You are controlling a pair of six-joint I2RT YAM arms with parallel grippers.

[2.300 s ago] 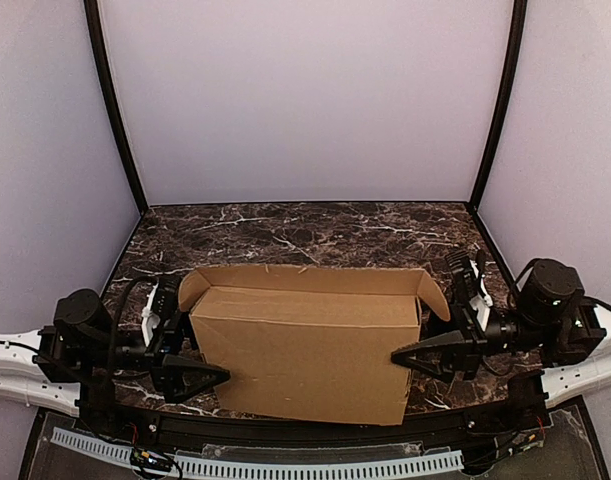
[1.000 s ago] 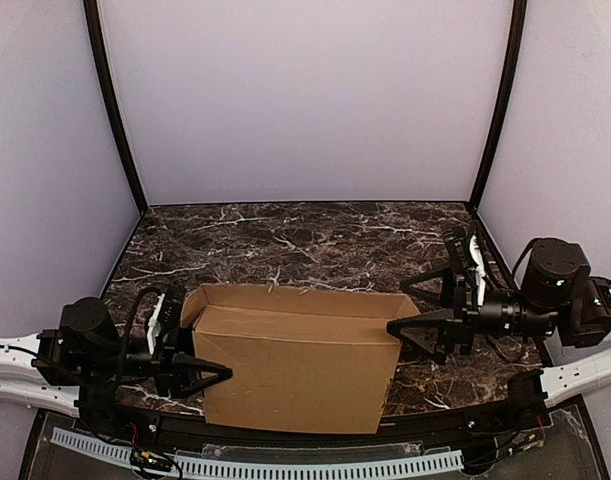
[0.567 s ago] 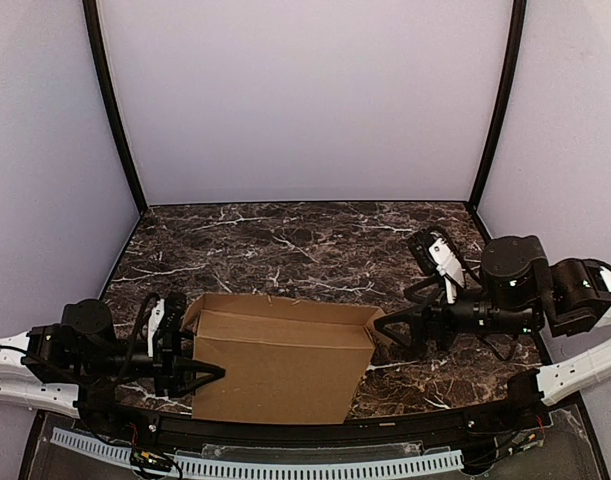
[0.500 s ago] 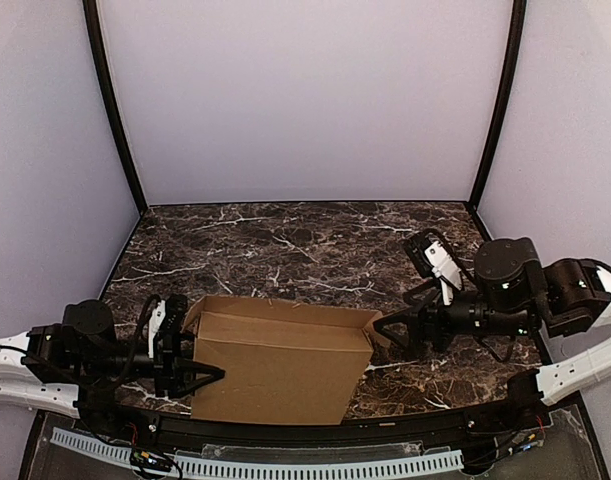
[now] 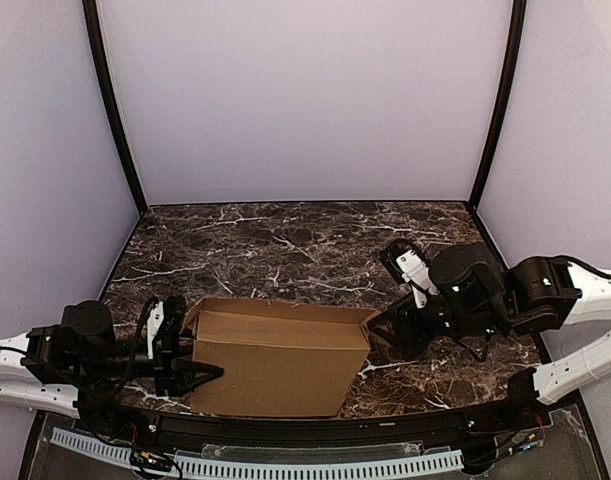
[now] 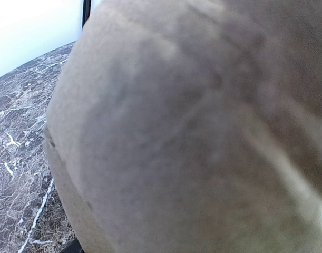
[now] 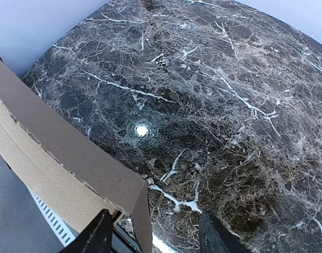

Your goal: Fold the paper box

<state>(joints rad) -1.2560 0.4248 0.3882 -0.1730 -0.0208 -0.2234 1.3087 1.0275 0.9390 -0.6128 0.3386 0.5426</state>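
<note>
The paper box [image 5: 270,360] is brown cardboard, partly folded, and stands near the table's front edge, left of centre. Its left end flap [image 5: 192,316] and right end flap [image 5: 373,322] stick out. My left gripper [image 5: 198,373] is at the box's left end with one finger across the front panel; cardboard [image 6: 192,137] fills the left wrist view and hides the fingers. My right gripper [image 5: 383,330] is open at the box's right end. In the right wrist view, the gripper [image 7: 155,240] has the flap's corner [image 7: 141,213] between its spread fingers [image 7: 100,234].
The dark marble table [image 5: 305,240] stretches behind and to the right of the box. Pale walls with black corner posts [image 5: 113,110] close in the back and sides. A white slotted rail [image 5: 255,465] runs along the front edge.
The box has slid left and toward the front edge, and its visible width has shrunk. My right arm has swung in leftward after the box's right end. My left arm has drawn back slightly.
</note>
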